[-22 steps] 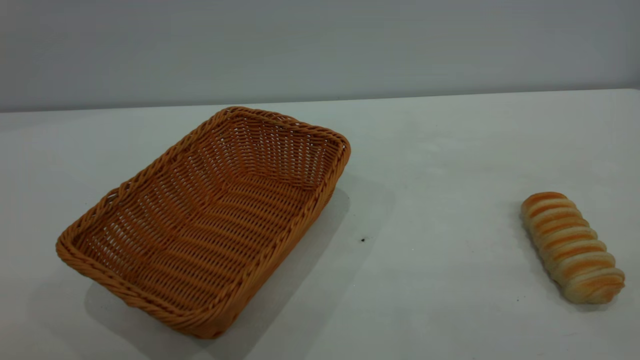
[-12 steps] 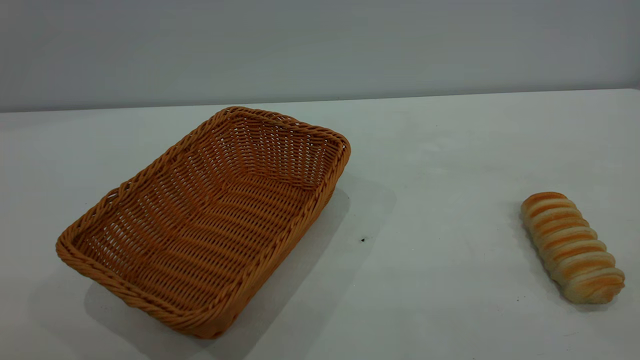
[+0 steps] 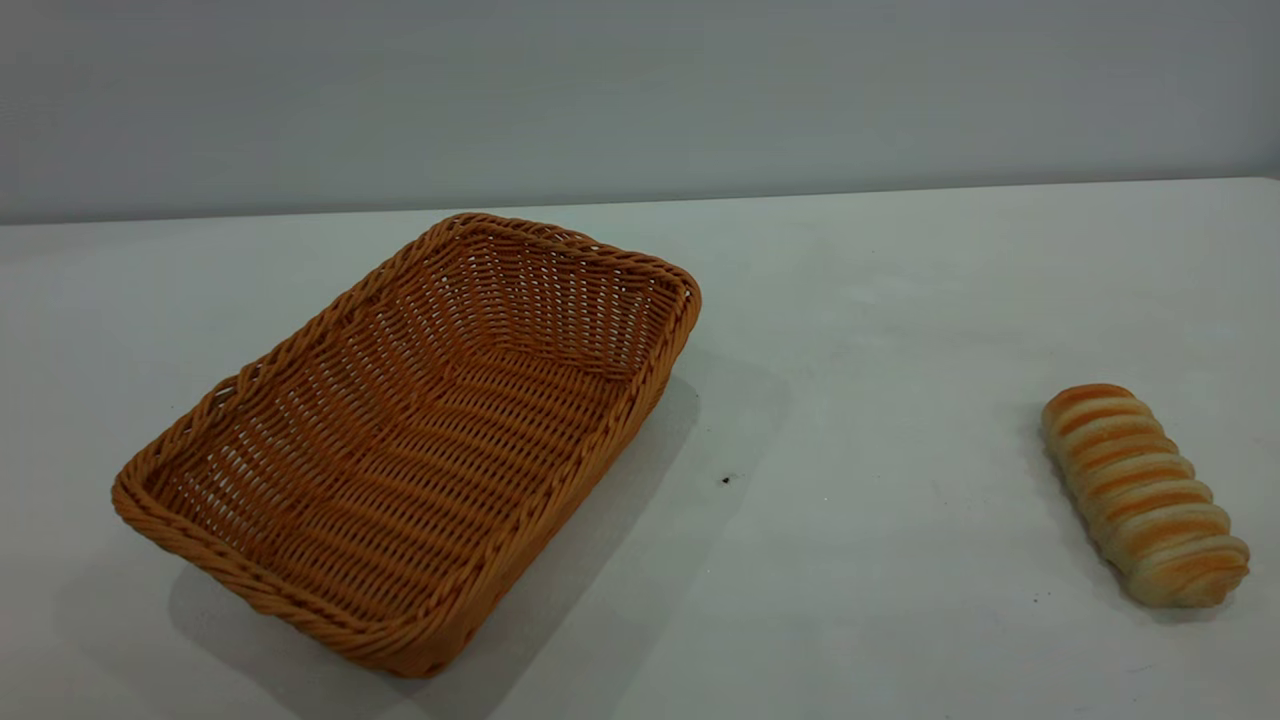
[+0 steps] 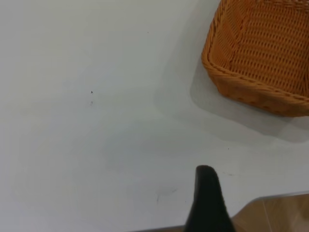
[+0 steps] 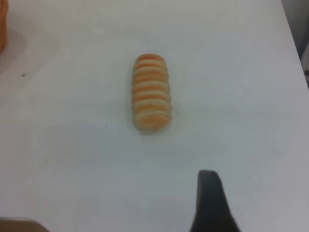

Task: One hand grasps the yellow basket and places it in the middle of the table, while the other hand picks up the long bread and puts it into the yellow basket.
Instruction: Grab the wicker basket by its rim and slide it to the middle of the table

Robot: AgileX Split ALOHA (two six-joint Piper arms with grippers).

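White table — basket, bread

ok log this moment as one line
orange-tan woven wicker basket: empty, left | striped oblong bread loaf: right, untouched | left tool, right tool: above table, off objects

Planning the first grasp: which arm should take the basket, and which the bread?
Left for the yellow basket, probably: it sits on the table's left side, and the left wrist view shows its corner. Right for the long bread, centred in the right wrist view.

The yellow basket sits left on the table, the long bread well apart right.
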